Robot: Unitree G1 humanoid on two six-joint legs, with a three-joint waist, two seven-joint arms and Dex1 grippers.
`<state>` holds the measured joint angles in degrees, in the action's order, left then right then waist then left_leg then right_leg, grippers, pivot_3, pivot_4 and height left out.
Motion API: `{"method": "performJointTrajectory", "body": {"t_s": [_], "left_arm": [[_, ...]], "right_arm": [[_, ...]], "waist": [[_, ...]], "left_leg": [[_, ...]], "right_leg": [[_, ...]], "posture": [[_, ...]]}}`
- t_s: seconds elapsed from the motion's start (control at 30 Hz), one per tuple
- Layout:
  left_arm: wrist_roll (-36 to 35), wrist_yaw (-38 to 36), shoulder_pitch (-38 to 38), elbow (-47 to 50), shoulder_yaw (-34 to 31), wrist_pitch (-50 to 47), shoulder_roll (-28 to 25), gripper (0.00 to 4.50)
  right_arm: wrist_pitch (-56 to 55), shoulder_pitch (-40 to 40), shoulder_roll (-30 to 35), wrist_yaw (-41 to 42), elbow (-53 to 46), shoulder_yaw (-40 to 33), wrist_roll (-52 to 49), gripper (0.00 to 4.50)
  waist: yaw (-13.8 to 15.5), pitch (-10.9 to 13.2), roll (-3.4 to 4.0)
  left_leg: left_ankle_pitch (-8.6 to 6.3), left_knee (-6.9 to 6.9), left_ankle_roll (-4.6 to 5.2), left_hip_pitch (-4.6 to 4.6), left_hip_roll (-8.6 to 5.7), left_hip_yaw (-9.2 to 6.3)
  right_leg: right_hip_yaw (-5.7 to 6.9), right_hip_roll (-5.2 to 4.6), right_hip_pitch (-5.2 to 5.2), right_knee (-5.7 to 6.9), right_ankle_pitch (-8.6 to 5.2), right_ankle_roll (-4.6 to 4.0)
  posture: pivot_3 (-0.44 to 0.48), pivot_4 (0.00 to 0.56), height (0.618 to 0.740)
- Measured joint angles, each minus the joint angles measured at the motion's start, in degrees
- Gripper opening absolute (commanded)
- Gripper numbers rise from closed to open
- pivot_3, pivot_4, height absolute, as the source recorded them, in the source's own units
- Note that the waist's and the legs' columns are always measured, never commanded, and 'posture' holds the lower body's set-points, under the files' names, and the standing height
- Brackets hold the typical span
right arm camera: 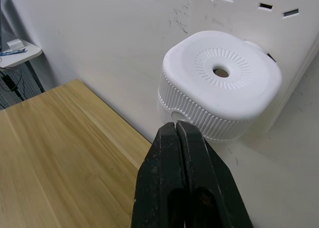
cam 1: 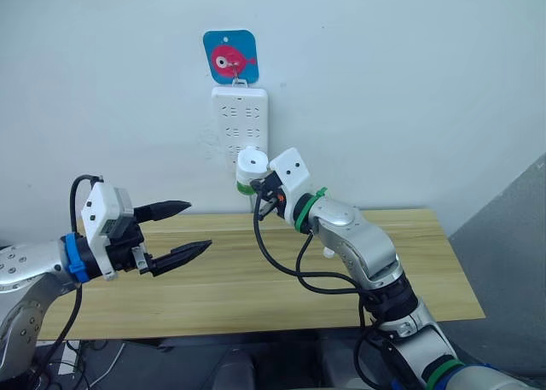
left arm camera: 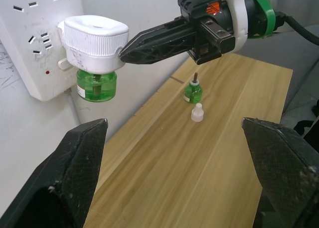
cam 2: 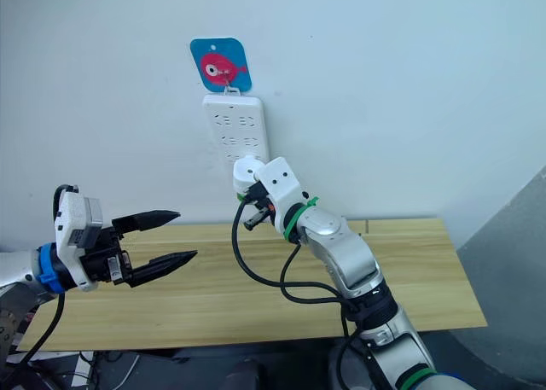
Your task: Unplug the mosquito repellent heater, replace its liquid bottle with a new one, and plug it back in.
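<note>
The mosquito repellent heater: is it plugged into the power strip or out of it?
Plugged in. The mosquito repellent heater sits against the wall-mounted power strip, held up by it above the table.

my left arm: raised at my left side, forearm level, left gripper [cam 1: 181,229] with fingers spread wide, holding nothing. my right arm: stretched forward and up, elbow bent, right gripper [left arm camera: 124,52] with fingers pressed together.

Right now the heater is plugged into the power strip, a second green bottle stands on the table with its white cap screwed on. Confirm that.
One detail is wrong: the white cap is off, standing on the table beside the second green bottle, whose wick is bare, as the left wrist view shows. The heater is plugged into the power strip.
</note>
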<state>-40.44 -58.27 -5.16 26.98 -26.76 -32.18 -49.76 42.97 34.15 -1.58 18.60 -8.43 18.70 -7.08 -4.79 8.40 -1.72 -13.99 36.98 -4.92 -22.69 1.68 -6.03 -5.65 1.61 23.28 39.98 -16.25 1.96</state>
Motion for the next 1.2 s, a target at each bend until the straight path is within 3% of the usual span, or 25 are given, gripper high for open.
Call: {"method": "performJointTrajectory", "body": {"t_s": [0.3,0.53,0.67,0.8,0.97,1.03,1.1,1.2], "left_arm": [[0.0,-0.1,0.4,0.0,0.1,-0.1,0.0,4.50],[0.2,-1.2,0.6,-1.7,0.4,0.1,0.0,4.50],[2.5,-2.5,0.0,-3.7,0.6,2.4,-0.5,4.50],[5.3,-6.4,-1.0,-7.7,0.5,6.1,-3.6,4.50],[7.5,-11.4,-0.8,-13.4,-0.2,10.4,-6.8,4.50],[8.2,-13.7,-0.9,-15.3,-0.4,10.8,-9.9,4.50],[8.3,-15.5,-1.3,-16.0,-0.7,10.4,-12.0,4.50],[9.2,-17.3,-1.8,-16.5,-0.7,7.0,-17.1,4.50]], "right_arm": [[1.1,-0.4,2.7,1.9,-3.2,-0.4,-1.8,0.03],[1.3,-1.6,9.1,8.8,-9.6,0.7,-4.2,0.03],[1.0,-2.2,16.8,15.4,-13.9,2.0,-5.8,0.03],[0.0,-3.8,27.2,22.3,-17.9,1.1,-7.5,0.90],[2.2,-4.3,40.3,32.9,-22.5,-5.8,-14.8,2.75],[2.5,-4.3,48.5,39.2,-23.0,-10.2,-18.7,3.55],[1.7,-4.4,52.4,42.6,-22.8,-13.1,-19.6,4.13],[-3.6,-6.6,59.7,49.1,-21.2,-16.1,-19.5,4.13]], "waist": [[0.0,0.0,0.00],[-0.2,0.0,-0.01],[-0.1,-0.2,-0.06],[0.0,-0.5,-0.06],[0.0,-1.1,0.04],[0.1,-1.4,0.01],[0.0,-1.6,-0.01],[0.0,-1.8,-0.03]], "left_leg": [[0.01,-0.03,0.00,-0.02,0.00,-0.01],[0.01,-0.06,0.00,-0.01,0.01,-0.03],[0.01,-0.04,0.00,-0.04,0.00,-0.03],[0.01,-0.05,0.00,-0.03,0.00,-0.04],[0.00,-0.06,0.01,-0.03,0.00,-0.02],[0.00,-0.05,0.01,-0.03,0.00,-0.01],[0.00,-0.06,0.02,0.01,0.01,0.02],[-0.01,-0.07,0.02,0.09,0.02,0.08]], "right_leg": [[0.00,0.01,0.00,-0.02,0.03,-0.05],[0.03,0.01,0.01,-0.01,0.00,-0.08],[0.04,0.00,0.00,-0.03,0.00,-0.09],[0.07,0.00,0.00,-0.04,-0.03,-0.08],[0.09,0.00,0.00,-0.05,-0.16,0.09],[0.10,0.00,-0.01,-0.07,-0.16,0.09],[0.09,0.00,-0.03,-0.07,-0.19,0.08],[0.09,0.00,-0.06,-0.07,-0.24,0.06]], "posture": [[-0.011,0.071,0.736],[-0.008,0.056,0.736],[-0.001,0.043,0.736],[0.005,0.022,0.736],[0.016,0.000,0.736],[0.017,0.000,0.736],[0.017,0.000,0.736],[0.011,0.000,0.736]]}}
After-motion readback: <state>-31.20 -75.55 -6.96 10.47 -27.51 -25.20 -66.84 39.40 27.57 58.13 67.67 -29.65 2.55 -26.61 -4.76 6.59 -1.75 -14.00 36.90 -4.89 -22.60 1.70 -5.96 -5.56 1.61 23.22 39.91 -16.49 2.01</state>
